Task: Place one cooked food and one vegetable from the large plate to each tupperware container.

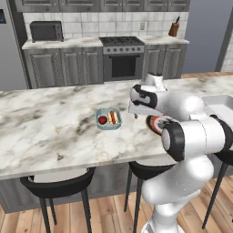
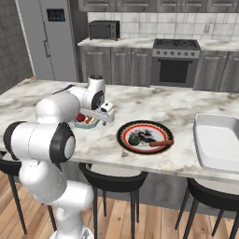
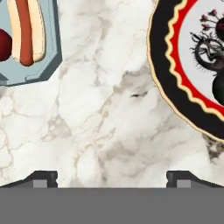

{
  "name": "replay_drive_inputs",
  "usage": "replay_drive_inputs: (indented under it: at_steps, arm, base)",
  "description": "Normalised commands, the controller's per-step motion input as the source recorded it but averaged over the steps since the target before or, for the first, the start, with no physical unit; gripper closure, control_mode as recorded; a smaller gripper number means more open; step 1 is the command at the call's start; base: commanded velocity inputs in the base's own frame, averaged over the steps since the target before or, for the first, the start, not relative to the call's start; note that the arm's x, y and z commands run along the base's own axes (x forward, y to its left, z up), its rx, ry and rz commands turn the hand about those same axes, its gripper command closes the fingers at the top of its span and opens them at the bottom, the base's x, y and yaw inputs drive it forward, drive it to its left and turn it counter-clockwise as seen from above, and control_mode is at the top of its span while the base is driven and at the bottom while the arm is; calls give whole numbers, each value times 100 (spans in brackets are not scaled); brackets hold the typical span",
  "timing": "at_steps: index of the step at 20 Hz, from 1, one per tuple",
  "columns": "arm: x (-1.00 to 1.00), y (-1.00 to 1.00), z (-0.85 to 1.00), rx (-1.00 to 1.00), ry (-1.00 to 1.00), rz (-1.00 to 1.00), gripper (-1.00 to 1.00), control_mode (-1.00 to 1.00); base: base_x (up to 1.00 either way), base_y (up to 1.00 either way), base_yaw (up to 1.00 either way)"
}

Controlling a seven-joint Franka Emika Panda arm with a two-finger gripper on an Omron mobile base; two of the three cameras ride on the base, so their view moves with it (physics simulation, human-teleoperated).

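Note:
The small pale-blue tupperware container (image 1: 108, 119) holds a hot dog (image 3: 26, 30) and a dark red round vegetable (image 3: 3, 46). To its right lies the large plate (image 2: 140, 124) with black rim and red ring, bearing a dark green vegetable (image 2: 135, 139) and a brown sausage (image 2: 161, 143). My arm hides part of the plate (image 1: 152, 124) in the left base view. The larger white tupperware container (image 2: 219, 142) sits at the far right with nothing in it. My gripper (image 3: 112, 179) hangs open over bare marble between the blue container (image 3: 43, 70) and the plate (image 3: 158, 52), holding nothing.
The marble island counter (image 1: 54, 123) stretches wide to the left. Black stools (image 2: 114, 179) stand under its near edge. A stove (image 1: 123, 57), a microwave (image 1: 45, 31) and cabinets line the back wall, with a fridge (image 2: 51, 39) to the left.

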Motion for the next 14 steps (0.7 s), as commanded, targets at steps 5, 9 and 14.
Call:
replay_drive_inputs:
  at_steps: [5,9,14]
  arm:
    - [-98,-69,11,0,0,-2,-100,-100]
    - [-43,-61,2,0,0,-7,-100,-100]
    - [0,-62,1,1,7,-13,-100,-100]
  base:
    - [0,0,0]
    - [0,0,0]
    - [0,0,0]
